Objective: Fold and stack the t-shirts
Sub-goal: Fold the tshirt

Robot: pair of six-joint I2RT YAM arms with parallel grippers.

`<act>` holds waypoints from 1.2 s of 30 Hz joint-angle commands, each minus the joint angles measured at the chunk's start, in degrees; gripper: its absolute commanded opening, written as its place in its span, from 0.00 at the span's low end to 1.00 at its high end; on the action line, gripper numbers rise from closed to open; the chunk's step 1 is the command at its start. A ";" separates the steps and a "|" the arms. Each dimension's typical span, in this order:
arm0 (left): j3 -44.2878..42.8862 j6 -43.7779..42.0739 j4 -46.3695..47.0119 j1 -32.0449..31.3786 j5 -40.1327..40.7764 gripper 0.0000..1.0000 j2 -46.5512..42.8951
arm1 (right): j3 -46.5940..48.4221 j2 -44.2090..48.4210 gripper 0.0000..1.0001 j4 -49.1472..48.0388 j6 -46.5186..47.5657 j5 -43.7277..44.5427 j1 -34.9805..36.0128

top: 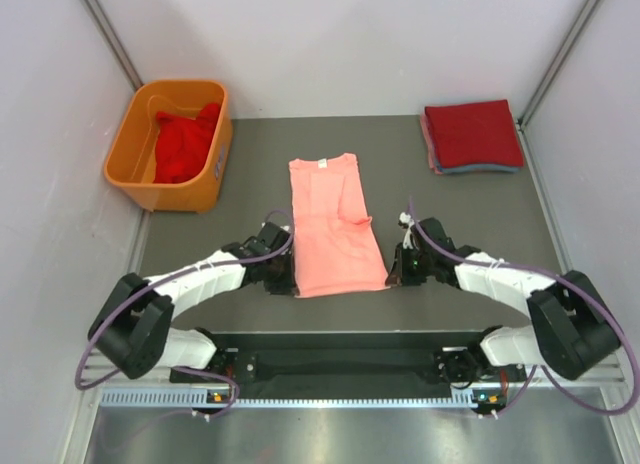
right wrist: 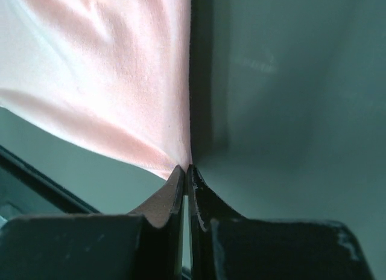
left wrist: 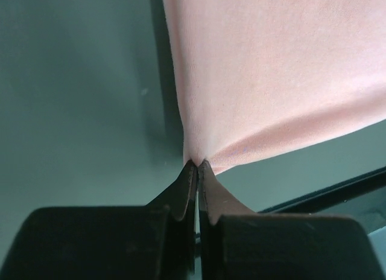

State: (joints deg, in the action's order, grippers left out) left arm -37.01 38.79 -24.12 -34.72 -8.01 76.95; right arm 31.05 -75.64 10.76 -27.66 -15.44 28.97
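Salmon-pink t-shirt (top: 335,224) is lying in the middle of the table (top: 200,234) as a long narrow strip, its long axis running straight away from the arms, and the left gripper (top: 287,274) and right gripper (top: 397,274) are each pinching one near hem corner, so neither arm is sitting closer. Wrist cams are showing both jaw pairs clamped tight on the cloth, which the top view is hiding, while only the top view is showing the folded stack (top: 472,136) waiting far right.
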 commanded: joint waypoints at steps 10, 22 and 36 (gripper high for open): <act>-4.63 8.94 -18.50 -6.41 21.60 0.22 -10.59 | 0.05 10.68 0.32 14.33 -6.45 17.27 8.03; -21.51 -1.52 -1.29 -3.43 18.39 0.31 6.26 | 20.44 -4.68 0.15 8.84 4.36 15.71 7.77; -40.15 -4.51 -3.66 4.30 29.19 0.28 31.51 | 41.37 -31.32 0.14 6.02 8.68 13.07 0.83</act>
State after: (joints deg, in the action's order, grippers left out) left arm -74.08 35.40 -28.16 -32.56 15.42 108.09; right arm 67.37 -104.68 19.92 -20.32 -2.55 31.86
